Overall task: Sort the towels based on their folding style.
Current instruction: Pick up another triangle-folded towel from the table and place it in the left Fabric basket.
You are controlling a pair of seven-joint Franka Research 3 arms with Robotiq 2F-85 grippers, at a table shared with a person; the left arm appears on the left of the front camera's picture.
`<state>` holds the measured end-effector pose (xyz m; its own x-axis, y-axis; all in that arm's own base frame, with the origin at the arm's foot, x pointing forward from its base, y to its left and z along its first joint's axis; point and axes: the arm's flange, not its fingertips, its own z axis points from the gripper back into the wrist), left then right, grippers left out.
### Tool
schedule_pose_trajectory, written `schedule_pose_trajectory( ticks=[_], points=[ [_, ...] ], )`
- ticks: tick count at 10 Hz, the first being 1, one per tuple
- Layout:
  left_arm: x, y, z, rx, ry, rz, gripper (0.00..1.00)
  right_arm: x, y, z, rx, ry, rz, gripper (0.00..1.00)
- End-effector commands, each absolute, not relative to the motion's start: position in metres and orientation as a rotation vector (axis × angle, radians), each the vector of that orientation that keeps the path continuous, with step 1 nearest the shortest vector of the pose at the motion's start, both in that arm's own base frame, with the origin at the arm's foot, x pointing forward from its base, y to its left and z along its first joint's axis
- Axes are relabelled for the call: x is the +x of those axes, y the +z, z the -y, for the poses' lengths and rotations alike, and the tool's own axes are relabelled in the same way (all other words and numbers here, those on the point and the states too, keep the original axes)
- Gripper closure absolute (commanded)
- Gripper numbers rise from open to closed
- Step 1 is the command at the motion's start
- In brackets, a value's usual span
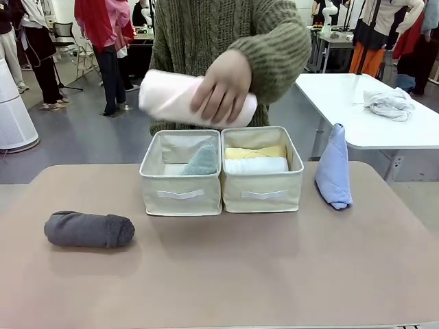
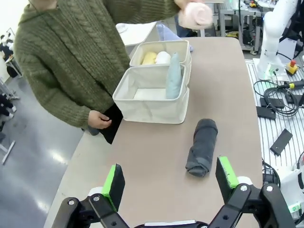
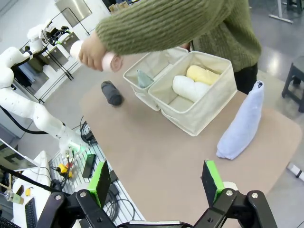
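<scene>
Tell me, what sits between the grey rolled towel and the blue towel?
The left bin and right bin, side by side; the front view shows them between the grey towel and blue towel.

Pink rolled towel (image 1: 168, 99) aloft, grey roll (image 1: 89, 229) flat

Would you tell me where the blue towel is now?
The blue towel stands on the table, just right of the right bin, in the front view.
</scene>
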<state>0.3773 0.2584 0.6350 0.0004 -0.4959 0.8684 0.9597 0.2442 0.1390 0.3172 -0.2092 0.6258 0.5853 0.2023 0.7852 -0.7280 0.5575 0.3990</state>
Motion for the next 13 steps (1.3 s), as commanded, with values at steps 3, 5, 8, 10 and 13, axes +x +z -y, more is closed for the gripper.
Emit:
schedule_pose_trajectory(
  ticks=[3,5,8,10,13],
  points=[
    [0.377,0.635,-0.258,-0.600,-1.258,0.993,0.00,0.317,0.626,0.208,0.808,0.626,0.768,0.00],
    [0.377,0.635,-0.258,-0.600,-1.258,0.993,0.00,0.317,0.626,0.208,0.808,0.626,0.768,0.00],
    [0.377,0.635,-0.258,-0.600,-1.258,0.993,0.00,0.339,0.632,0.195,0.687,0.553,0.677,0.00],
    [0.377,0.635,-0.258,-0.600,-1.258,0.993,0.00,0.401,0.644,0.168,0.534,0.435,0.546,0.00],
    [0.377,0.635,-0.258,-0.600,-1.258,0.993,0.00,0.481,0.605,0.116,0.343,0.369,0.419,0.00]
  ],
)
